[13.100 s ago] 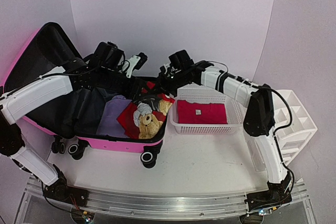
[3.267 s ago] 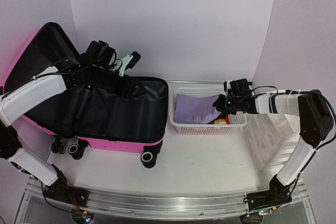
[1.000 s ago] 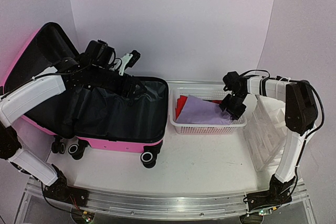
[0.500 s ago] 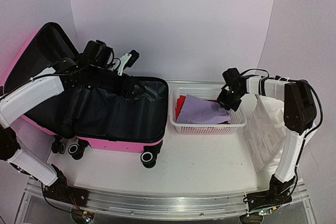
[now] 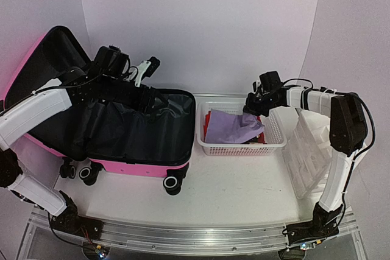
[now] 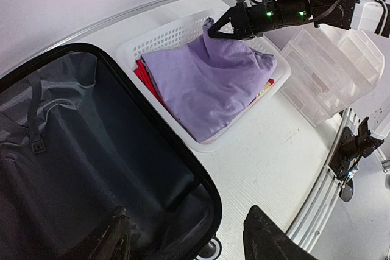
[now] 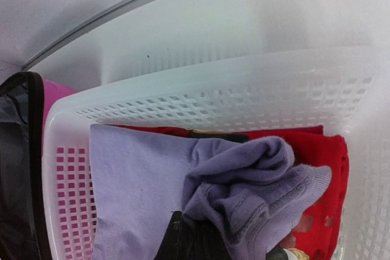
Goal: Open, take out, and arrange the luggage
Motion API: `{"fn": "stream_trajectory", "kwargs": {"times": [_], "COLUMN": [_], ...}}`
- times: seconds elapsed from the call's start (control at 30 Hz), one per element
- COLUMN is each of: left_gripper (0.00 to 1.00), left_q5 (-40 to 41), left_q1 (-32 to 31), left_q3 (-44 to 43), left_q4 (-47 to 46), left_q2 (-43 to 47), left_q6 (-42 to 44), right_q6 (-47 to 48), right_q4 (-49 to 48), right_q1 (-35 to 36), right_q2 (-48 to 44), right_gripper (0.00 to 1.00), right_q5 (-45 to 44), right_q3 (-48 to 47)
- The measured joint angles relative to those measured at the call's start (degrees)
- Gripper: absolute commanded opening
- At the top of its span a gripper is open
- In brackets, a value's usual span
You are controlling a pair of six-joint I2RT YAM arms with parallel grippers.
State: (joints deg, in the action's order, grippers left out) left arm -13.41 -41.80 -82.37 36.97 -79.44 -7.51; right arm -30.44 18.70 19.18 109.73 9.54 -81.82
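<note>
The pink luggage [image 5: 137, 166] lies open at the left, and only its black lining [image 6: 85, 150] shows inside. My left gripper [image 5: 157, 100] hovers over its right rim, open, with nothing between the fingers [image 6: 186, 220]. A purple garment [image 5: 228, 127] lies in the white mesh basket [image 5: 275, 142] on top of red cloth [image 5: 213, 117]. My right gripper [image 5: 250, 109] is shut on a bunched corner of the purple garment [image 7: 256, 187], lifted at the basket's far right. The left wrist view shows that pinch [image 6: 213, 28] too.
A clear plastic drawer organizer [image 5: 311, 150] stands right of the basket, against the right arm. The raised luggage lid [image 5: 36, 65] leans at the far left. A patch of tan shows on the red cloth [image 7: 292, 252]. Bare white table lies in front of the basket.
My right gripper went from open to shut on the purple garment's right corner and drew it up and leftward, bunching the cloth. The left arm has stayed put.
</note>
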Motion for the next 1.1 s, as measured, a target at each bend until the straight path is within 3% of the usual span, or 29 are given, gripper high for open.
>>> {"fn": "stream_trajectory", "kwargs": {"times": [0.27,0.6,0.9,0.93,1.0,1.1], "left_gripper": [0.63,0.63,0.63,0.63,0.63,0.63], "left_q5": [0.0,-0.2,-0.4,-0.4,-0.4,-0.4], "left_q1": [0.0,0.0,0.0,0.0,0.0,0.0], "left_q3": [0.0,-0.1,-0.1,-0.1,-0.1,-0.1], "left_q4": [0.0,0.0,0.0,0.0,0.0,0.0], "left_q2": [0.0,-0.5,-0.6,-0.6,-0.6,-0.5], "left_q6": [0.0,0.0,0.0,0.0,0.0,0.0], "right_q6": [10.8,9.3,12.2,12.6,13.1,13.3], "right_q4": [-4.2,-10.9,-13.6,-13.4,-13.3,-11.8], "right_q1": [-1.2,0.2,-4.4,-5.0,-5.4,-5.1], "right_q2": [0.0,0.1,-1.2,-1.2,-1.2,-1.2], "right_gripper": [0.00,0.00,0.00,0.02,0.17,0.24], "right_q5": [4.7,14.9,6.6,4.7,1.4,-1.8], "right_q3": [4.6,4.7,12.9,13.4,14.3,14.4]}}
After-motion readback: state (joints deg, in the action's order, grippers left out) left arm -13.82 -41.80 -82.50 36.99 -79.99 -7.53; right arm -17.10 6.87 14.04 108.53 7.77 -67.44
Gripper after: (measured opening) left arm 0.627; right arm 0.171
